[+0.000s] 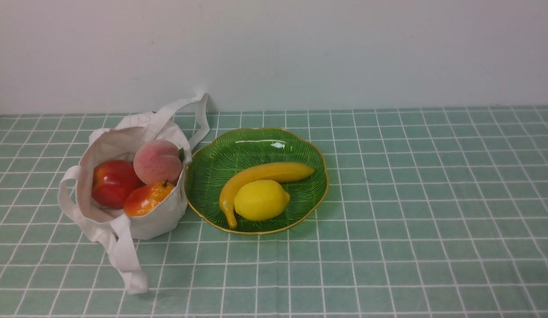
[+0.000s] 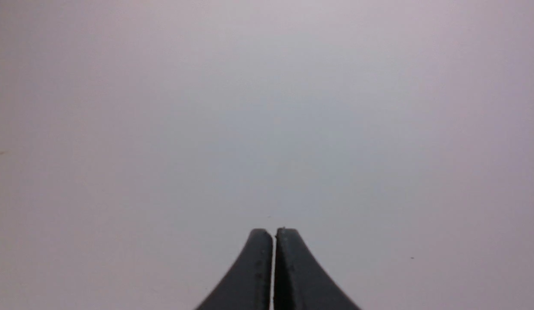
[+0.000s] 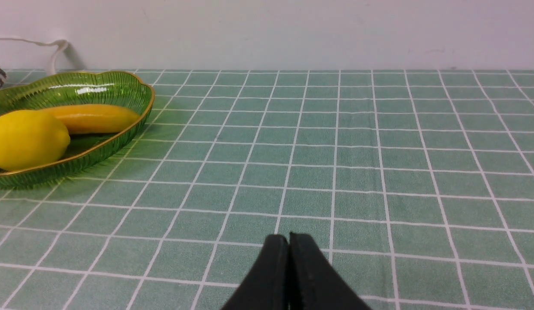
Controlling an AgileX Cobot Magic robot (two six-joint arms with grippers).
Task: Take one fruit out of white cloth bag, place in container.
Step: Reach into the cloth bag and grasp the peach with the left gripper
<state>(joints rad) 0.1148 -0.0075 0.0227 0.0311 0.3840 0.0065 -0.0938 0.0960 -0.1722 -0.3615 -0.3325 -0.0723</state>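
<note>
The white cloth bag [image 1: 123, 194] sits open at the table's left, handles flopped out. On top inside it lies the fruit [image 1: 157, 162], a matte pinkish peach, beside a glossy red apple [image 1: 114, 182] and an orange-red mango [image 1: 146, 198]. Just right of the bag stands the container [image 1: 252, 145], a green ribbed dish with a gold rim, also in the right wrist view [image 3: 120, 86]. Neither arm shows in the front view. My left gripper [image 2: 273, 232] is shut and empty, facing a blank wall. My right gripper [image 3: 288, 237] is shut and empty, low over the cloth to the right of the dish.
A banana [image 1: 265, 176] and a lemon [image 1: 260, 199] lie in the dish, the lemon [image 3: 26, 138] nearest in the right wrist view. A green checked tablecloth [image 1: 411, 198] covers the table. A pale wall [image 1: 344, 53] closes off the back.
</note>
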